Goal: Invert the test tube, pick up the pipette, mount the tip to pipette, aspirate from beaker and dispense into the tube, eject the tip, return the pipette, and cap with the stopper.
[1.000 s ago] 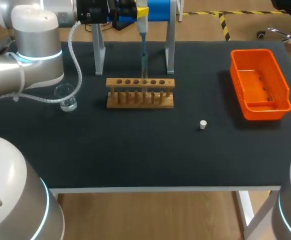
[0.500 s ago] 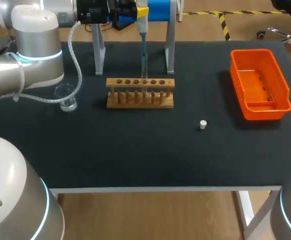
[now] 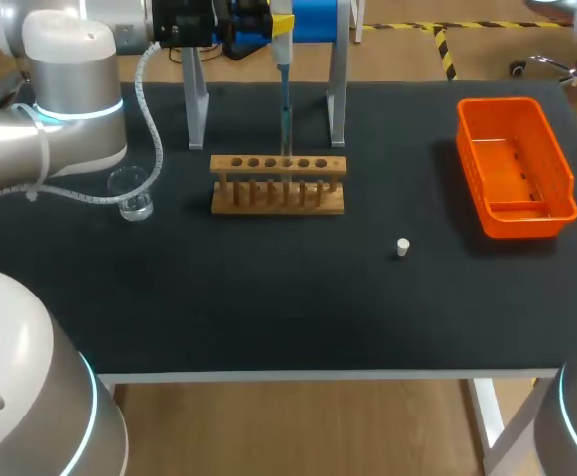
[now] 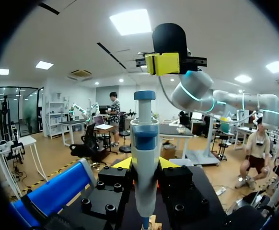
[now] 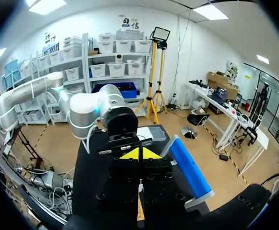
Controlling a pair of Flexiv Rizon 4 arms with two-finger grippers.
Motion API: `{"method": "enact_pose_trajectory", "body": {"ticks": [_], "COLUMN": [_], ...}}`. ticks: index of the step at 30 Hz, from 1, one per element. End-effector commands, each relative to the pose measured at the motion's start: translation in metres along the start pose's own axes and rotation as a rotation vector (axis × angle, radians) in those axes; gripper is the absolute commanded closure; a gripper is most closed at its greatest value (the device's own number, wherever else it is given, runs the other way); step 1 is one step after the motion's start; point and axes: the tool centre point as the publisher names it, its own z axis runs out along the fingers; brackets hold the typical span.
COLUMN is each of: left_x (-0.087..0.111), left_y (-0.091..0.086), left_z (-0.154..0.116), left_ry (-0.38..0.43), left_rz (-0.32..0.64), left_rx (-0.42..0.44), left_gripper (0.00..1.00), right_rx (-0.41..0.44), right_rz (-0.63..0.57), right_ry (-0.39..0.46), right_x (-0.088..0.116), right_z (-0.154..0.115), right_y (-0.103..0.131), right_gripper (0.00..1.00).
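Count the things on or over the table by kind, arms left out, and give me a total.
beaker: 1
wooden rack: 1
stopper: 1
orange bin: 1
pipette: 1
metal stand: 1
test tube: 1
Total: 7

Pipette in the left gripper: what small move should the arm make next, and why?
Probably raise the pipette straight up. The left gripper is shut on it, and in the head view its lower end reaches down into the test tube in the wooden rack, so a sideways move could catch there. Whether dispensing is finished cannot be seen.
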Motion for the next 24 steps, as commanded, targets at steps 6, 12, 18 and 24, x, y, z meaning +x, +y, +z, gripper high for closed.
{"method": "enact_pose_trajectory", "body": {"ticks": [6, 12, 18, 24], "left_x": [0.000, 0.000, 0.000, 0.000], "left_y": [-0.001, -0.001, -0.001, -0.001], "left_z": [0.000, 0.000, 0.000, 0.000], "left_ry": [0.001, 0.001, 0.001, 0.001], "left_rz": [-0.001, -0.001, -0.001, -0.001], "left_rx": [-0.003, -0.003, -0.003, -0.003], "left_gripper": [1.00, 1.00, 1.00, 1.00], "right_rx": [0.010, 0.017, 0.019, 0.021], "right_rz": [0.001, 0.011, 0.012, 0.015], "right_ry": [0.020, 0.024, 0.027, 0.027], "right_x": [-0.006, -0.008, -0.008, -0.009], "right_z": [0.017, 0.022, 0.025, 0.027], "right_y": [-0.003, -0.003, -0.002, -0.003], "right_gripper": [1.00, 1.00, 1.00, 1.00]}}
